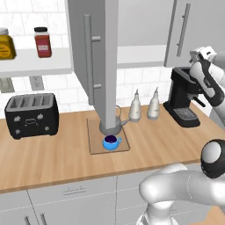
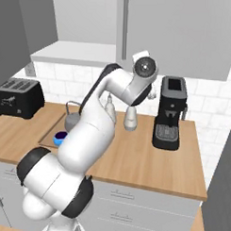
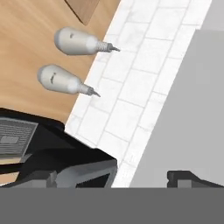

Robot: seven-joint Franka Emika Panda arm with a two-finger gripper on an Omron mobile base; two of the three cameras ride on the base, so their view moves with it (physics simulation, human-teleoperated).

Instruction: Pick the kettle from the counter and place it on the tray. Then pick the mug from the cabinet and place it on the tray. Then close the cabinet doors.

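The grey kettle (image 1: 115, 124) stands on the wooden tray (image 1: 94, 147) on the counter (image 1: 52, 158), partly hidden by the left cabinet door (image 1: 92, 57), which is swung open. The blue mug (image 1: 111, 142) sits on the tray just in front of the kettle. From the right, the kettle (image 2: 72, 118), mug (image 2: 60, 136) and tray (image 2: 48, 134) lie left of my arm. My gripper (image 1: 200, 55) is high at the right, close to the right cabinet door (image 1: 189, 30), open and empty. In the hand view the gripper (image 3: 114, 179) faces the tiled wall, with that door's grey panel (image 3: 192, 87) at the right. The cabinet's white shelf (image 1: 136, 55) shows between the doors.
A black coffee machine (image 1: 184, 101) stands under my hand, with two whitish bottles (image 1: 135, 107) (image 1: 154, 105) to its left. A black toaster (image 1: 31, 115) sits at the counter's left. Spice jars (image 1: 42, 41) stand on an open white shelf.
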